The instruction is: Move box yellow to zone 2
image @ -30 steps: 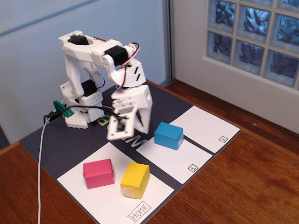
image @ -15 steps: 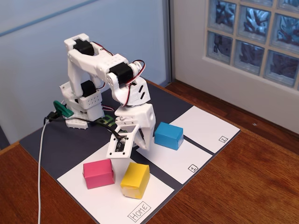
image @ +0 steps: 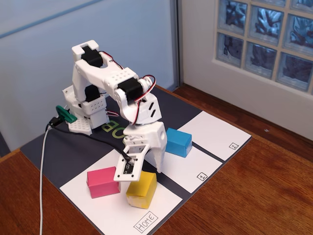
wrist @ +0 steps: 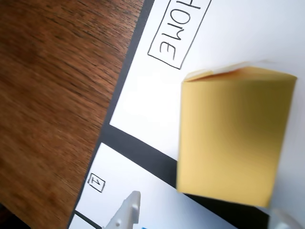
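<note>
The yellow box stands on the white sheet marked "Home", next to the pink box. My gripper hangs open just above it, one finger on each side, not touching it. In the wrist view the yellow box fills the right half, with one white fingertip at the bottom edge to its left. Zone 2 is the far right white sheet with a small boxed "2" at its corner. Nothing lies on it.
A pink box sits on the Home sheet left of the yellow one. A blue box rests on the sheet marked "1", between Home and zone 2. The sheets lie on a dark mat on a wooden table.
The arm has stretched forward and down, carrying the open gripper from beside the blue box to just above the yellow box. No box has moved.
</note>
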`<state>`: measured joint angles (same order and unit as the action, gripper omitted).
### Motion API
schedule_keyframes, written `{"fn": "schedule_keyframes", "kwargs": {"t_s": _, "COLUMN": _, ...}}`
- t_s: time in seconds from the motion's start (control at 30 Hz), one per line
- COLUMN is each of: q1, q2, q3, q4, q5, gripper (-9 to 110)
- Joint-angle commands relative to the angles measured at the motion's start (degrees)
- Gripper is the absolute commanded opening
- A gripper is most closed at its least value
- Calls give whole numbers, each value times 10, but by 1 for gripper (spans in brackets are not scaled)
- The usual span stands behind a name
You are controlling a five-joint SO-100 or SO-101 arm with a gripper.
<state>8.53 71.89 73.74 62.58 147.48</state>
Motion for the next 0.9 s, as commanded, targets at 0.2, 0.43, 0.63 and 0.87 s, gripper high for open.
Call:
{"fn": "schedule_keyframes", "kwargs": {"t_s": 0.2, "q1": 4, "q2": -2, "q3": -30, "q4": -24, "q5": -20, "gripper": 45}}
{"fn": "schedule_keyframes", "kwargs": {"t_s": 0.43, "q1": 23, "q2": -9, "q3": 7, "q4": -19, "q5": -22, "gripper": 40}}
{"fn": "schedule_keyframes", "kwargs": {"t_s": 0.63, "q1": 33, "q2": -16, "q3": 55, "q4": -32, "q5": -33, "gripper": 36}}
{"fn": "schedule_keyframes", "kwargs": {"t_s": 0.87, "q1": 38, "q2": -36, "q3": 87, "q4": -92, "q5": -40, "gripper": 37}}
